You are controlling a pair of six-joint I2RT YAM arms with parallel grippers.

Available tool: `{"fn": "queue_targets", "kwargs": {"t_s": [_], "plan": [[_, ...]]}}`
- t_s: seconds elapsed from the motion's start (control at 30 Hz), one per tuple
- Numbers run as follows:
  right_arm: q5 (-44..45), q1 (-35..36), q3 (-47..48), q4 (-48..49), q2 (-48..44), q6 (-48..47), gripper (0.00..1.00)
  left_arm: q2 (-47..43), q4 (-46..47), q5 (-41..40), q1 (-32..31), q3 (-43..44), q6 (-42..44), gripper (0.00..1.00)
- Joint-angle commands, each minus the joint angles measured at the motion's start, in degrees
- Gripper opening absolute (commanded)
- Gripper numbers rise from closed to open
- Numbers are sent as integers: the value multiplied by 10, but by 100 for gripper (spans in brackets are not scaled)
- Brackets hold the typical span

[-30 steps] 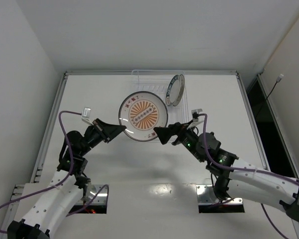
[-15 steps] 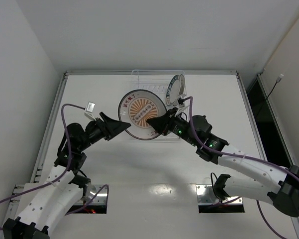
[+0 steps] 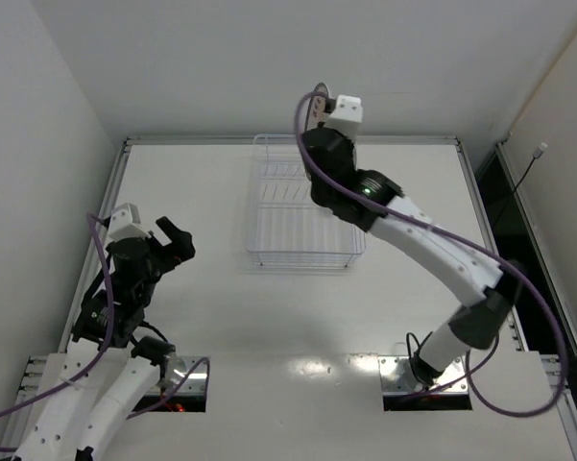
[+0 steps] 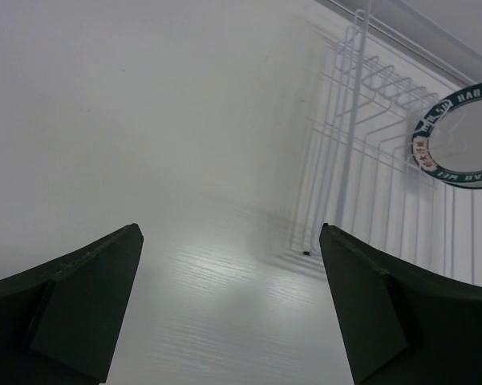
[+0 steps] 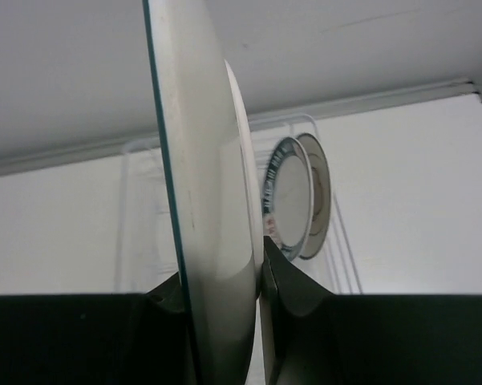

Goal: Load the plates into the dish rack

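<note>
near plate runs off the top edge — teal-rimmed plate cut at right.

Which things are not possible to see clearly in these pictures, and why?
Top view: the right arm covers the rack's right side, and only part of the held plate shows.
Right wrist view: the held plate stands edge-on, so its face pattern is hidden.
Left wrist view: the teal-lettered plate is cut off by the right edge.
</note>
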Motion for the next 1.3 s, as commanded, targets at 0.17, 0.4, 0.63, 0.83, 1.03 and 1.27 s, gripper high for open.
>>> {"fn": "queue_targets", "kwargs": {"t_s": [0.17, 0.4, 0.63, 0.83, 1.03, 1.27], "plan": [[63, -67, 148, -98, 228, -31, 0, 17, -13, -51, -40, 8, 33, 91], [-10, -114, 127, -59, 272, -31, 0, 10, -24, -80, -77, 13, 20, 91], [-138, -150, 14, 53, 245, -49, 0, 10, -24, -80, -77, 13, 20, 91], [-203, -177, 38, 58, 260, -75, 2, 16, -24, -75, -77, 13, 20, 91], [-213, -183, 84, -10, 264, -76, 60, 21, -24, -75, -77, 13, 20, 91], [-187, -172, 42, -71, 145, -63, 90, 32, -24, -69, -77, 13, 25, 91]]}}
